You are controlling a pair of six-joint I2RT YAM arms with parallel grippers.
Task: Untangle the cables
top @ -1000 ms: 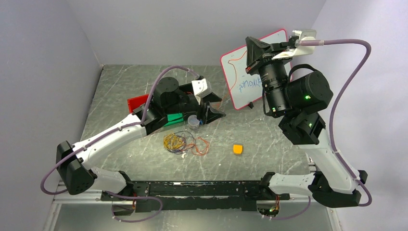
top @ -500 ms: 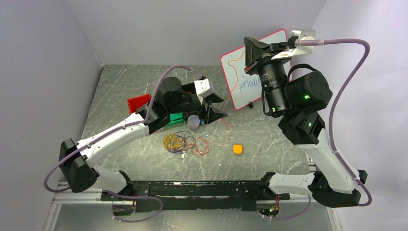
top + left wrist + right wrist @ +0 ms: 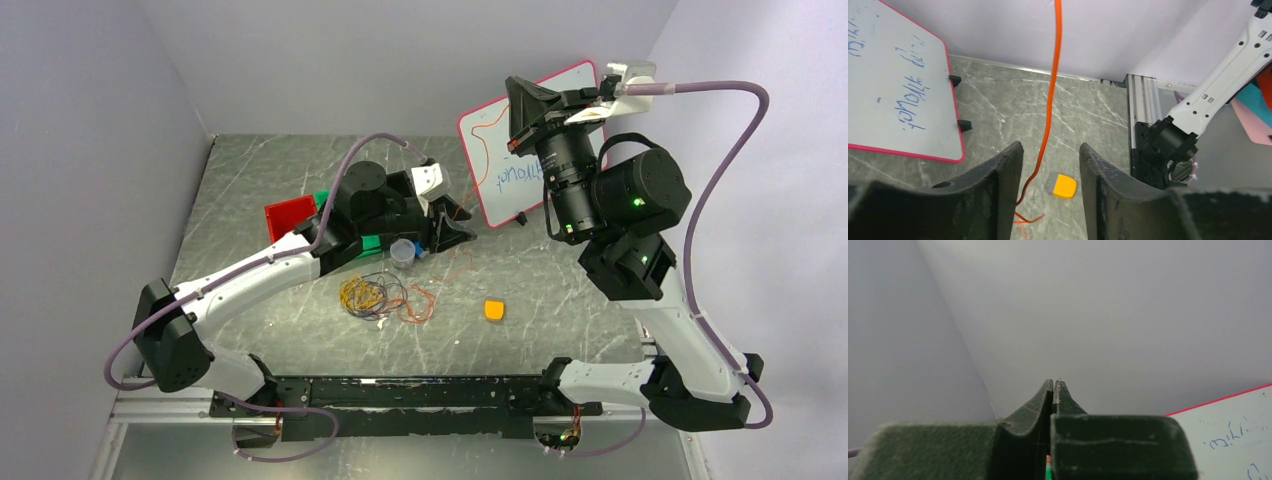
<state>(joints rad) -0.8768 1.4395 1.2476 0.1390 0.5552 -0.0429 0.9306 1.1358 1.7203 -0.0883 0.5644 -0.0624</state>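
Seen from above, the orange cable [image 3: 473,180] is being gripped by the clenched right gripper [image 3: 520,112] high over the desk [image 3: 545,275], with the remaining cables [image 3: 382,297] lying near the left gripper [image 3: 450,228], on its base side. At the left wrist, that cable is being straddled by released jaws. At the right wrist, the right gripper is being shown tightly closed.

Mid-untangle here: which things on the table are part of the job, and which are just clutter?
Job: orange cable, running up between the fingers of the open left gripper to the shut right gripper; yellow cable and dark purple cable in the pile.
Lying about: whiteboard, orange block, clear cup, red block, green block.
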